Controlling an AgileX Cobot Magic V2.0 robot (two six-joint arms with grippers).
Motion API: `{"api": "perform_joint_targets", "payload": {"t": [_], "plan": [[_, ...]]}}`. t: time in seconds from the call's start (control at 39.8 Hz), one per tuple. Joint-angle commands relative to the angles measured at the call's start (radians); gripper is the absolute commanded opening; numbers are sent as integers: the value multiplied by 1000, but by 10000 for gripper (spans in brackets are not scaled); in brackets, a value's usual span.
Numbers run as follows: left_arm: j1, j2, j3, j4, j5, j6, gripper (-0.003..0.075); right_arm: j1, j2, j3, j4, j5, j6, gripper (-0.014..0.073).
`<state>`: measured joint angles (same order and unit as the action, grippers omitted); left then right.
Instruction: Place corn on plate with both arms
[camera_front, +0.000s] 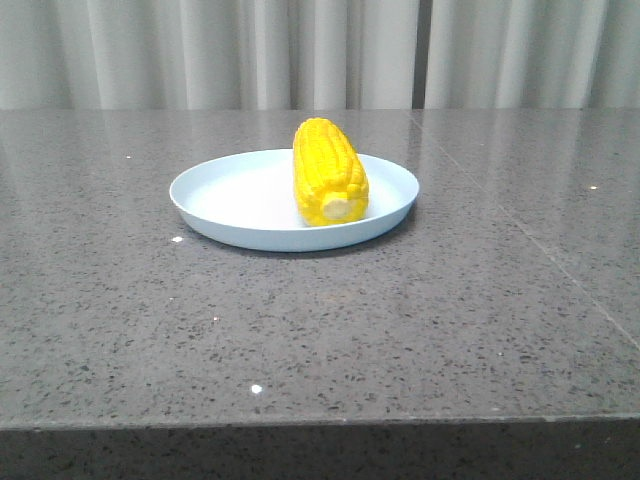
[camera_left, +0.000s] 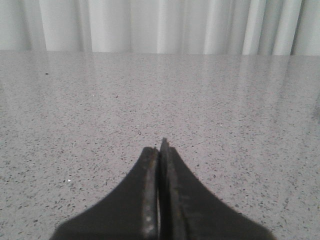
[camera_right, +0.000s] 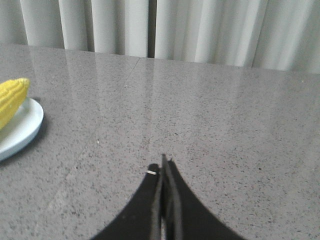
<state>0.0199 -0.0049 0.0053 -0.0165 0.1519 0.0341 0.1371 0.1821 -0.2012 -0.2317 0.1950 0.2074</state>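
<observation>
Bright yellow corn cob (camera_front: 329, 173) rests on round pale blue plate (camera_front: 230, 205), toward 3 o'clock.
We judge rolling off unlikely; both jaws pressed together, empty, over grey speckled tabletop (camera_front: 400, 320).

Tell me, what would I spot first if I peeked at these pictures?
The bright yellow corn jumps out first. It lies on the pale blue plate, right of the plate's middle, with its pale stub end toward the camera. The plate sits in the middle of a speckled grey table, and the left gripper and right gripper are shut, away from it.
</observation>
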Motion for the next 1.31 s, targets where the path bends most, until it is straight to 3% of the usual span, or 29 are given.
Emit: {"api": "perform_joint_targets", "payload": {"t": [0.0,0.1,0.25,1.28], "plan": [[0,-19,4,-4,-84,-5,-20,-29,-51,28,106,-117,-150,-69],[0,-19,4,-4,-84,-5,-20,-79,-121,99,240,-110,-270,-69],[0,-19,4,-4,-84,-5,-20,-125,-199,170,329,-63,-273,-69],[0,-19,4,-4,-84,-5,-20,-129,-209,224,351,-12,-271,-69]]}}
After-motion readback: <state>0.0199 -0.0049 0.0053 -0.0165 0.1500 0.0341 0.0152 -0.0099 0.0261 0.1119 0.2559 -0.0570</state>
